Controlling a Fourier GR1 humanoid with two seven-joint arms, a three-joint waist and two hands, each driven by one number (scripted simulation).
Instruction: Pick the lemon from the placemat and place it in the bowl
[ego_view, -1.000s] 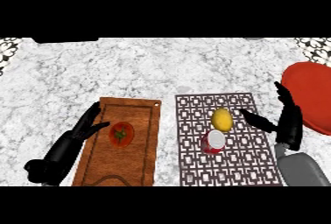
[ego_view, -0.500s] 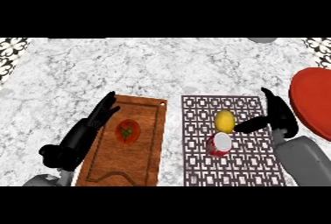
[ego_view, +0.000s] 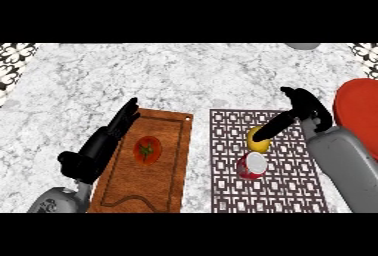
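A yellow lemon (ego_view: 258, 143) lies on the brown patterned placemat (ego_view: 284, 185), just above a small red and white cup (ego_view: 252, 165). My right hand (ego_view: 301, 107) hangs over the mat's upper right part, with its fingers relaxed. One long finger (ego_view: 275, 126) reaches down-left and partly covers the lemon's top. The red bowl (ego_view: 359, 107) shows at the right edge, cut off by the view. My left hand (ego_view: 107, 140) rests open along the left rim of the wooden board, fingers pointing up.
A wooden cutting board (ego_view: 166, 165) left of the placemat carries a red tomato (ego_view: 148, 149). The marble counter (ego_view: 162, 75) stretches behind both. A grey object (ego_view: 303, 46) peeks in at the top edge.
My right hand has moved in over the lemon, and a finger now overlaps it. The view has shifted, so board, mat and bowl sit differently. The left hand has turned, and its spread fingers have come together.
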